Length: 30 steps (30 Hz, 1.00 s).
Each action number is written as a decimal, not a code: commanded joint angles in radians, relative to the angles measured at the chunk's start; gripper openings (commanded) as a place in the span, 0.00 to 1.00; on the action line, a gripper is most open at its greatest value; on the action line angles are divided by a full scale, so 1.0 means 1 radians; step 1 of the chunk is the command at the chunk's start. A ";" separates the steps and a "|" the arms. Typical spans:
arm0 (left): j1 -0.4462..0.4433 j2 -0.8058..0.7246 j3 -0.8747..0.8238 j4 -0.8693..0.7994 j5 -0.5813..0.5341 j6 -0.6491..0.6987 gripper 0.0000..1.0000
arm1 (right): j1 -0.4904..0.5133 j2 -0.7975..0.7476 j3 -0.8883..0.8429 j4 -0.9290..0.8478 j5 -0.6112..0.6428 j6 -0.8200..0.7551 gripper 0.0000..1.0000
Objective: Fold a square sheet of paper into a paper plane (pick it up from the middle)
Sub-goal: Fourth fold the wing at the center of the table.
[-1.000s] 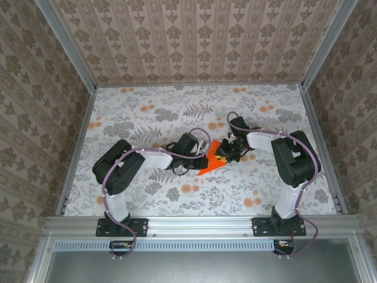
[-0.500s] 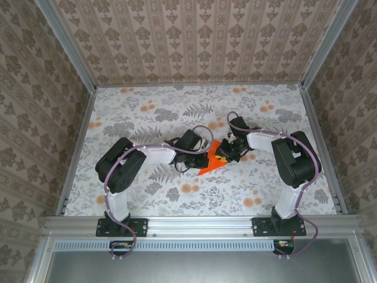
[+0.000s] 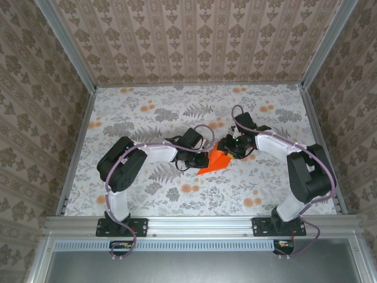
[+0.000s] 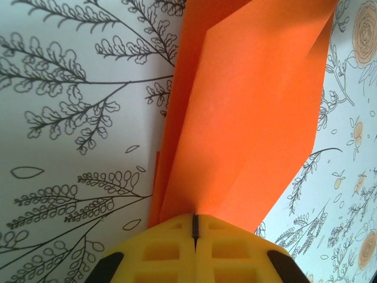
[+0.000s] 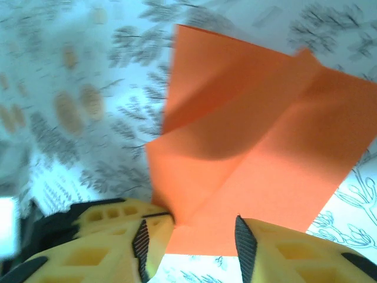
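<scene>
My right jaws have just let go. A second ago they were nearly closed on the folded orange paper; now they stand parted, pads raised above the paper, and that arm's elbow has swung out right. My left jaws stay clamped shut on one end of the paper, holding it mid-surface. I judge this crease is pressed and a re-grip comes next. No brand, label or writing readable.

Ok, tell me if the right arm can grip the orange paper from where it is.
No, it must come down to the paper first. The right pincer stands open with the orange paper below its fingers, and nothing blocks it. The left pincer, shut on the paper's other side, is clear of it.
</scene>
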 commanded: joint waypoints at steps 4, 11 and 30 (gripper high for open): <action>-0.004 0.070 -0.015 -0.125 -0.009 0.031 0.00 | 0.051 -0.002 -0.056 0.091 -0.053 -0.124 0.21; -0.004 0.078 -0.011 -0.124 -0.005 0.028 0.00 | 0.073 0.074 -0.056 0.157 -0.083 -0.135 0.07; -0.009 0.080 -0.029 -0.141 -0.020 0.020 0.00 | 0.062 0.209 -0.068 0.217 -0.100 -0.176 0.05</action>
